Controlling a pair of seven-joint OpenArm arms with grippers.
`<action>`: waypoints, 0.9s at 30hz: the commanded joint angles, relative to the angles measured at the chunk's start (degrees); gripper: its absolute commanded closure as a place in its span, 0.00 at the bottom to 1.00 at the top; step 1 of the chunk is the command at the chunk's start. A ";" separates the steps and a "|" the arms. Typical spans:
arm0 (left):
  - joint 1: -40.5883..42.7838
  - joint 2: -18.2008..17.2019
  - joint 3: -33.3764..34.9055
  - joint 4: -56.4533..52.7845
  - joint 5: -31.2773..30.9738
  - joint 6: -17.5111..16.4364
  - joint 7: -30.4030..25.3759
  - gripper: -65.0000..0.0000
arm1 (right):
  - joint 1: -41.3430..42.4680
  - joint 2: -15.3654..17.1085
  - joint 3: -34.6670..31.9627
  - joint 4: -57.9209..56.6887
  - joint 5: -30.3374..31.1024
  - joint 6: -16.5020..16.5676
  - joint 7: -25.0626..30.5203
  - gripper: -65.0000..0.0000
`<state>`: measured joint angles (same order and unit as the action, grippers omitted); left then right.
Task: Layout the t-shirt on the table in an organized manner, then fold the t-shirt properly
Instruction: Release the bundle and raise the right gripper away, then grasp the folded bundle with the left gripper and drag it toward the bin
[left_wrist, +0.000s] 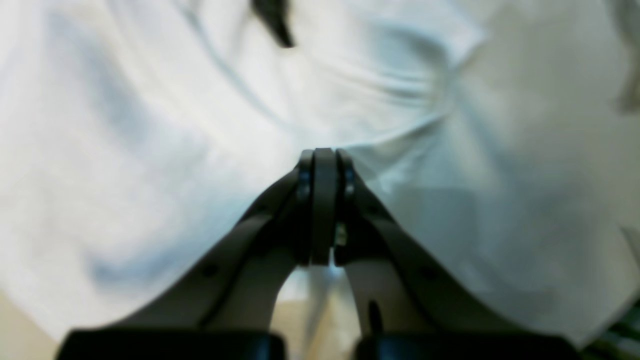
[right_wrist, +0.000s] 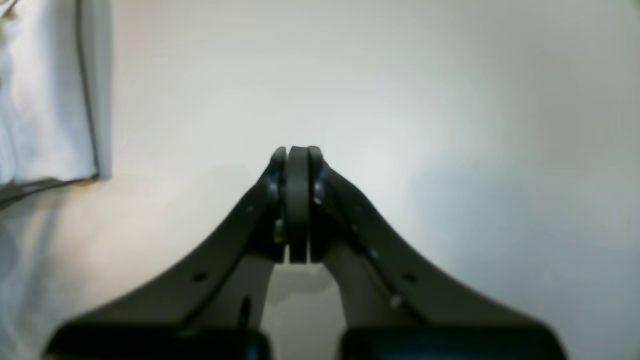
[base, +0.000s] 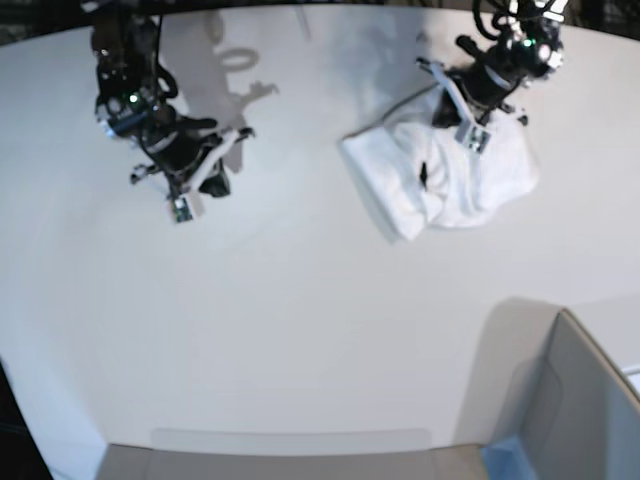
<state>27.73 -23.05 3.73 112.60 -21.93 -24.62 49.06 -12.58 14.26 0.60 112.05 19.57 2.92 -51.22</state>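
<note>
1. The left hand (left_wrist: 324, 155) is fully closed, its two fingers (left_wrist: 306, 170) pressed flat together. It hangs over the rumpled white shirt (left_wrist: 200, 150); whether any cloth is pinched at the tips I cannot tell, as the wrist view is blurred there.
2. The right hand (right_wrist: 298, 152) is also fully closed and holds nothing. Below it is only bare bench (right_wrist: 400, 100).
3. In the base view the shirt (base: 440, 185) lies bunched and partly doubled over on the far right part of the bench (base: 300, 330), with the left arm's hand (base: 470, 135) above its far edge.
4. The right hand (base: 182, 205) sits at the far left of that view, well apart from the shirt.
5. Only the base view shows both arms at once, the curved bench edge, and a grey bin (base: 570, 400) with a blue corner at the near right.
6. Only the left wrist view shows the shirt's folds close up and a small dark shape (left_wrist: 274, 22) near the top, too blurred to name.
7. The right wrist view alone shows a strip of white cloth (right_wrist: 45, 95) with a seamed edge at its left margin.
8. A small dark mark, perhaps a print, is visible on the shirt.
</note>
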 joint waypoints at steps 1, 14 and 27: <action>-1.22 -0.38 2.38 0.15 0.97 -0.48 -0.75 1.00 | 0.14 0.20 0.32 1.31 0.69 0.38 1.33 1.00; -19.68 11.49 4.93 -19.80 4.48 -0.39 1.27 1.00 | -0.92 0.46 0.32 1.66 0.25 0.38 1.33 1.00; -33.66 14.83 -23.73 -43.89 4.57 -0.39 -6.64 1.00 | -3.47 2.57 2.70 2.90 0.25 0.38 1.33 1.00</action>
<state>-6.39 -7.81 -19.90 69.19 -20.60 -26.83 38.39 -16.56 16.56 2.94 113.54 19.64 3.14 -51.27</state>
